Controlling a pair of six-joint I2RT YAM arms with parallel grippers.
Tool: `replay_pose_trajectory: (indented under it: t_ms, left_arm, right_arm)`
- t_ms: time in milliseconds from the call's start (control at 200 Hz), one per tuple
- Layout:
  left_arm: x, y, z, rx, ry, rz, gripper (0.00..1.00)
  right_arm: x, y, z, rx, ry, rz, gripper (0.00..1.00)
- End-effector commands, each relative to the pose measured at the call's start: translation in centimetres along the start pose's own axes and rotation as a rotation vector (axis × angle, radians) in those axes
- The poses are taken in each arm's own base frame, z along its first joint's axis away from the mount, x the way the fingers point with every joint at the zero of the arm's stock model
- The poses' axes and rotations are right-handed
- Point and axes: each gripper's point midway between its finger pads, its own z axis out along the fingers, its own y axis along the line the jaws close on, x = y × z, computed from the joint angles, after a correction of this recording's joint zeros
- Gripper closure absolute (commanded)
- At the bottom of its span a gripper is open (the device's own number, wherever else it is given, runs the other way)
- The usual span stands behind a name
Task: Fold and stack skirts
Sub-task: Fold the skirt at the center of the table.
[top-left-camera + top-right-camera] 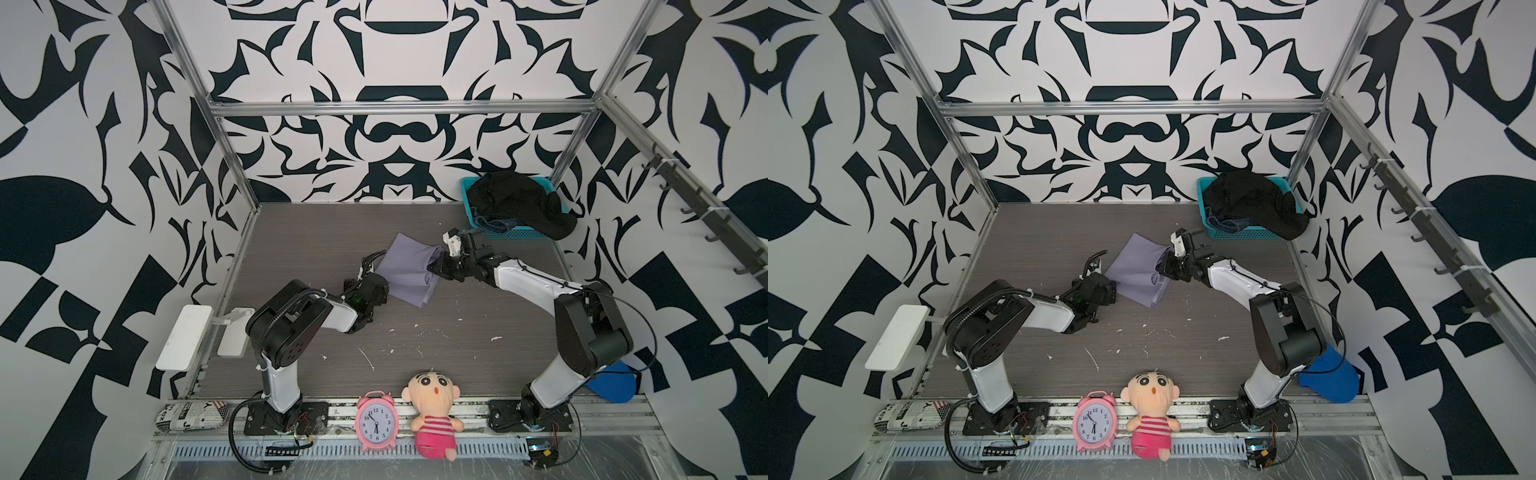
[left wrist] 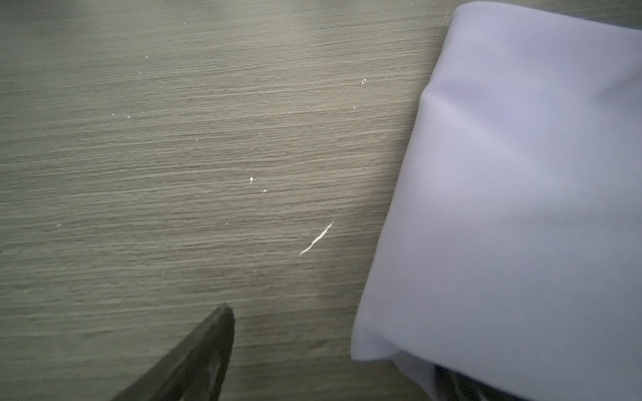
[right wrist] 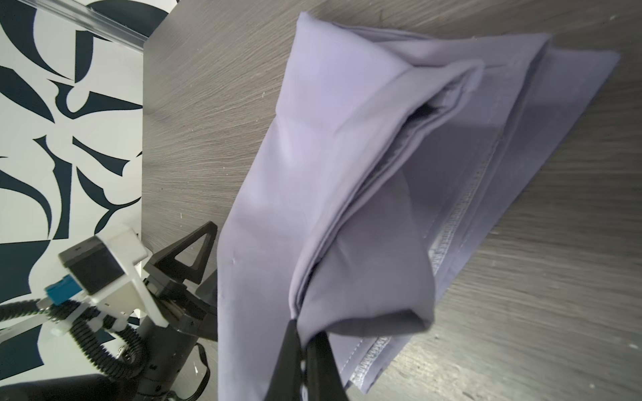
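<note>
near edge: pink clock and doll just sitting there | mid table: lavender skirt half folded, between both arms | right gripper pinching its raised edge tight | left gripper spread wide, one finger under the cloth edge | far right: black skirt piled over denim skirt in the basket

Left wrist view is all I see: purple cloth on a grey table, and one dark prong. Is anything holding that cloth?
Observer: Yes. The right gripper is shut on an edge of the lavender skirt and holds one fold up.
Operator: Are there more clothes?
Observer: A black skirt is heaped in a teal basket at the far right corner, spilling over its rim.
Operator: Only that one?
Observer: A denim skirt peeks out beneath it.
</note>
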Motion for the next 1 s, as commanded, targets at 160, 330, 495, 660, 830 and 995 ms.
replay_pose_trajectory:
  t_ms: [160,330,495,660,830,995]
  left_arm:
    - [-0.9,0.5,-0.5,-0.019,-0.012,-0.018,0.08]
    - [-2.7,-0.1,-2.6,0.022,-0.066,-0.014,0.05]
    - [-6.2,-3.6,-8.1,0.278,-0.192,0.022,0.0]
    - [-7.9,-4.8,-13.0,0.493,-0.283,0.034,0.03]
    - [-10.6,-5.0,-12.3,0.556,-0.235,0.035,0.07]
    - [-15.3,-4.8,-7.8,0.587,-0.219,-0.062,0.1]
  right_arm:
    - [-2.7,2.3,-0.7,-0.058,-0.063,-0.075,1.0]
    - [0.0,-0.5,0.7,-0.023,-0.02,-0.046,1.0]
    - [2.4,-3.6,2.4,0.021,0.031,-0.019,1.0]
    - [3.1,-4.7,3.6,0.024,0.054,-0.008,1.0]
    - [3.2,-4.6,3.7,0.014,0.057,-0.007,0.87]
    - [2.5,-3.5,1.4,0.013,0.013,-0.027,0.6]
